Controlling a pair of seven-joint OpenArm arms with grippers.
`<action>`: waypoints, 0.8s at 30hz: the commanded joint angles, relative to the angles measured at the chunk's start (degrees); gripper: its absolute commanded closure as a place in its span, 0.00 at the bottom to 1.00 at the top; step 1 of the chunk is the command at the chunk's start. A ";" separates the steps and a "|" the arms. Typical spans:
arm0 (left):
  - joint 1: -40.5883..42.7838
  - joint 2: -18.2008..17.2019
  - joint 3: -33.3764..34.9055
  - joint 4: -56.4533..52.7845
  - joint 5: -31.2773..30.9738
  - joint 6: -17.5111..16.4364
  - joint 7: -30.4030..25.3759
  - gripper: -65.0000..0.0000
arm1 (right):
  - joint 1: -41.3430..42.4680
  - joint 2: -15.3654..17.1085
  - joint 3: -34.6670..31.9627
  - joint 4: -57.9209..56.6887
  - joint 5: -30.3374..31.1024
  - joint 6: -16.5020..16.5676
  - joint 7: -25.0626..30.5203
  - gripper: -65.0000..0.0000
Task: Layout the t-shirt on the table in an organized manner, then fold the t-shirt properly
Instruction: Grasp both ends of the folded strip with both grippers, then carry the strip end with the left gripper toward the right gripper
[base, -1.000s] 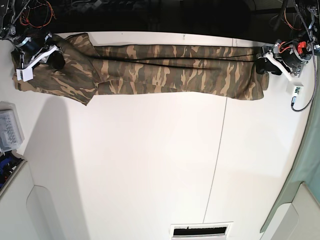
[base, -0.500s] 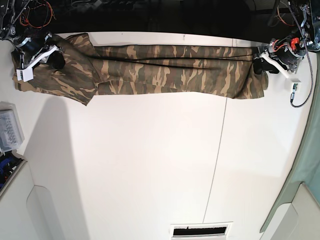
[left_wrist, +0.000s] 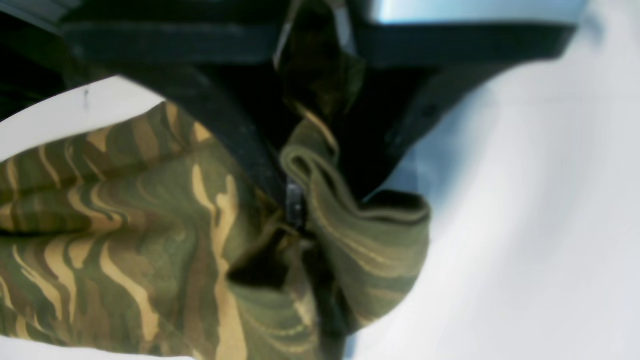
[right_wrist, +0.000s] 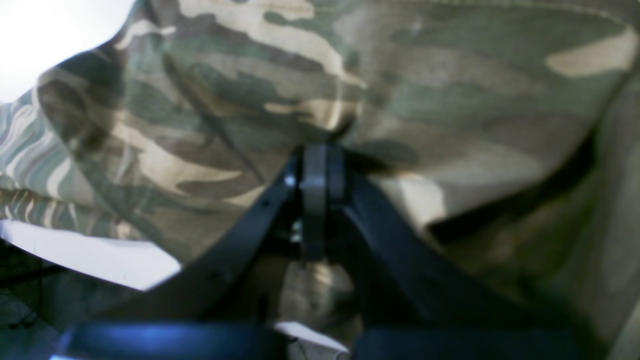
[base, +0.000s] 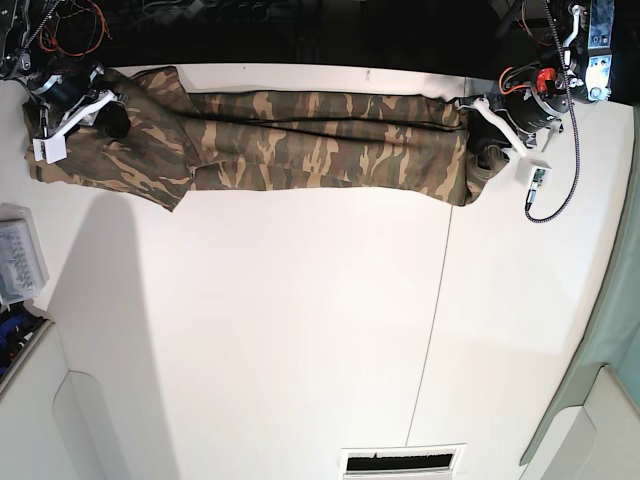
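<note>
The camouflage t-shirt (base: 320, 145) lies as a long, narrow band along the far edge of the white table (base: 300, 330). In the base view my left gripper (base: 484, 150) is at the band's right end, where the cloth bunches up. The left wrist view shows this gripper (left_wrist: 297, 200) shut on a folded hem of the t-shirt (left_wrist: 125, 240). My right gripper (base: 108, 118) sits on the wider left end. Seen from the right wrist, its tips (right_wrist: 315, 160) are pinched together on the t-shirt (right_wrist: 450, 75).
A thin dark seam (base: 437, 290) crosses the table right of centre. A grey box (base: 18, 262) stands at the left edge. A slotted vent (base: 403, 461) is at the near edge. A black cable (base: 560, 190) loops beside the left arm.
My left gripper has closed on the shirt's right end and carried it leftward, so the band is shorter and bunched there. The right gripper has not moved.
</note>
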 joint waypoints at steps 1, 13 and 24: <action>-0.35 -0.42 -0.92 1.22 0.72 0.70 1.25 1.00 | -0.20 0.63 0.04 0.37 -0.20 0.02 -0.90 1.00; 1.33 -0.52 0.59 29.18 -1.95 1.36 9.46 1.00 | -0.20 0.59 0.04 0.37 -0.24 0.02 -0.92 1.00; -5.60 10.32 22.60 21.35 10.32 1.42 3.04 1.00 | -0.20 0.61 0.04 0.37 -0.46 0.02 -0.96 1.00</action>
